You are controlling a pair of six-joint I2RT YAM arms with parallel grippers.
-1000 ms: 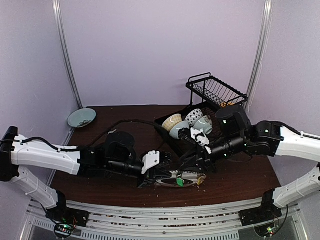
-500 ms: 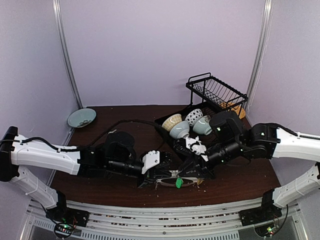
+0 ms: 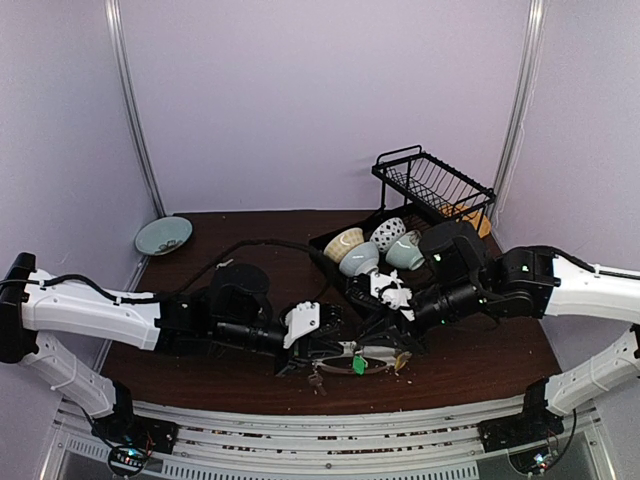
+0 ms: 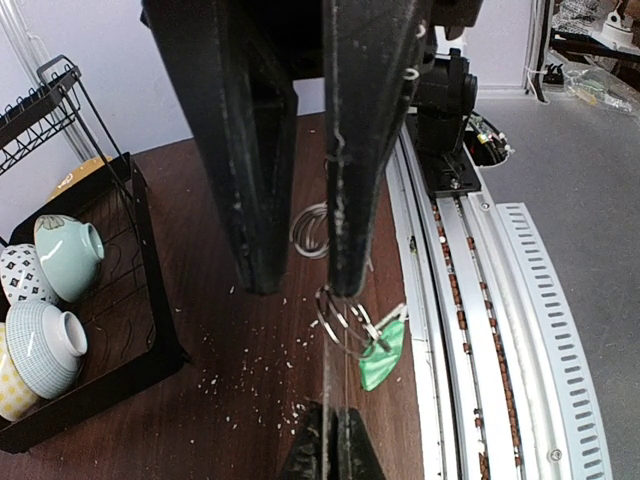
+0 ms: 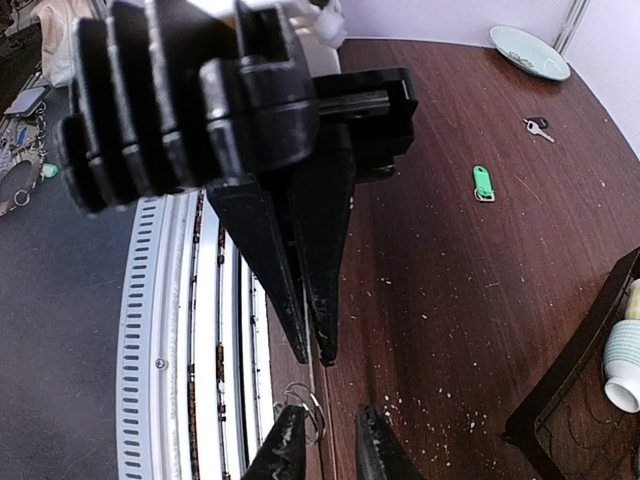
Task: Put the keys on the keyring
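Top external view: my left pincer (image 3: 328, 342) and my right pincer (image 3: 385, 338) meet tip to tip at the lower centre of the frame, above the near edge of the bench (image 3: 490, 355). The keyring (image 3: 378, 353) shows between them as a flattened silver loop, with a green tag (image 3: 358, 365) at its lower edge. A key (image 3: 316, 380) hangs just below the left pincer. Right of centre, four bowls (image 3: 358, 260) sit in a black tray (image 3: 318, 240), a wire rack (image 3: 435, 185) stands behind them, and a plate (image 3: 163, 235) rests at the far left. Left wrist view: my two right fingers (image 4: 245, 150) descend from the top of the frame and stand apart. The keyring wire runs straight down the frame against the inner edge of the finger on the right, so this pincer is not closed on it. At the bottom edge the left pincer's tips are pressed together on the same wire. The green tag, with a small ring, lies just right of the wire at lower centre; I cannot tell whether it is threaded on. Right wrist view: my left fingers (image 5: 325, 250) are drawn together at the centre, clamped on the keyring wire, which emerges below them. The right pincer's tips stand apart on either side of it at the bottom edge. A green-headed key (image 5: 483, 182) and a small key (image 5: 537, 127) lie on the bench at the upper right, well apart from the ring.
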